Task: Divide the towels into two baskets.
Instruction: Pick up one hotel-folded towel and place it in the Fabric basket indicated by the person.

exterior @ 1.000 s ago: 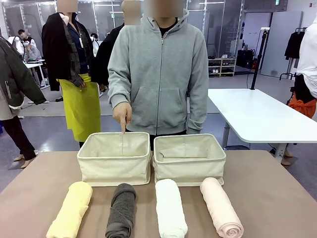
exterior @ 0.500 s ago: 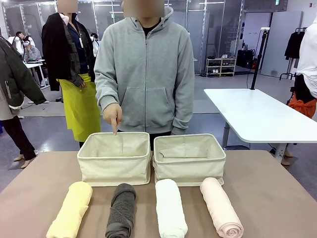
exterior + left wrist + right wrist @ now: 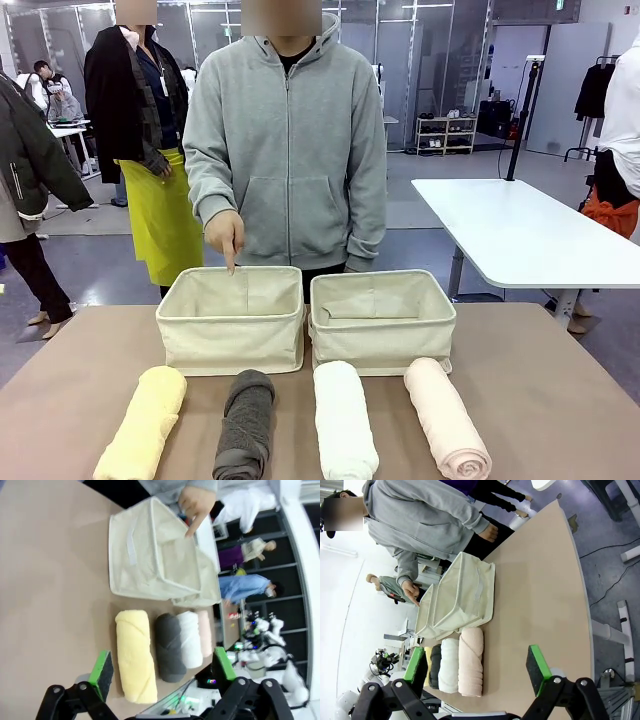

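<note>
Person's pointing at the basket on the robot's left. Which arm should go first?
Left, probably. The person's hand points into the left basket, and the robot's open left hand looks down on the yellow towel nearest it. The right hand faces the pink towel, farther off.

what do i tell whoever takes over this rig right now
Grippers: left gripper and right gripper both have jaws open, nothing held.
Towels: a row on the table in front of the baskets, from the robot's left: yellow towel, grey towel, white towel, pink towel.
Baskets: left basket and right basket side by side, no towel in either.
The person's hand points down at the left basket's far rim.
Done: nothing. Left: all four towels, split between the two baskets.
</note>
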Robot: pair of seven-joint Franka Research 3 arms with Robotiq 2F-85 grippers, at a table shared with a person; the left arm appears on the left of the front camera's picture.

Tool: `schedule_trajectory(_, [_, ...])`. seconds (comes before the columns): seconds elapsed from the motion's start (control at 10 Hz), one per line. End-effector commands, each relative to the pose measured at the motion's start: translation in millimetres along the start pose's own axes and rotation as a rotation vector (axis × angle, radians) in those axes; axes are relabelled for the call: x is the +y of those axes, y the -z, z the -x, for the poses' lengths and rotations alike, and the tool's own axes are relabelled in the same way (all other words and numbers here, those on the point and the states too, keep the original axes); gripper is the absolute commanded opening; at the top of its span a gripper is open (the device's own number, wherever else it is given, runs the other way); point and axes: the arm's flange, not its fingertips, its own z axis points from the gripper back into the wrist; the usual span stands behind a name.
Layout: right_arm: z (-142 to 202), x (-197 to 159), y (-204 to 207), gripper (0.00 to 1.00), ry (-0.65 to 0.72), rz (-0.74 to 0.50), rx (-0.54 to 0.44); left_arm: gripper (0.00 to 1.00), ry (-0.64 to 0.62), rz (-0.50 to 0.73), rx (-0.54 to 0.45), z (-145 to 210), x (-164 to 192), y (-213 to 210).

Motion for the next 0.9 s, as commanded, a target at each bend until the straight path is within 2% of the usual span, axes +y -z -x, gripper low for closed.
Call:
schedule_trajectory(0.0, [-0.2, 0.8, -2.2, 1.0, 0.0, -0.004, -0.011, 1.0, 0.024, -0.141, 0.095, 11.4, -31.7, 27.3])
schedule_trajectory(0.2, [-0.2, 0.8, -2.2, 1.0, 0.0, -0.004, -0.011, 1.0, 0.043, -0.24, 0.172, 25.3, -51.9, 60.7])
schedule_trajectory(0.4, [-0.2, 0.8, -2.2, 1.0, 0.0, -0.004, -0.011, 1.0, 0.029, -0.285, 0.225, 39.1, -63.8, 90.6])
schedule_trajectory(0.8, [-0.2, 0.8, -2.2, 1.0, 0.0, -0.004, -0.011, 1.0, 0.059, -0.38, 0.25, 63.6, -71.9, 119.3])
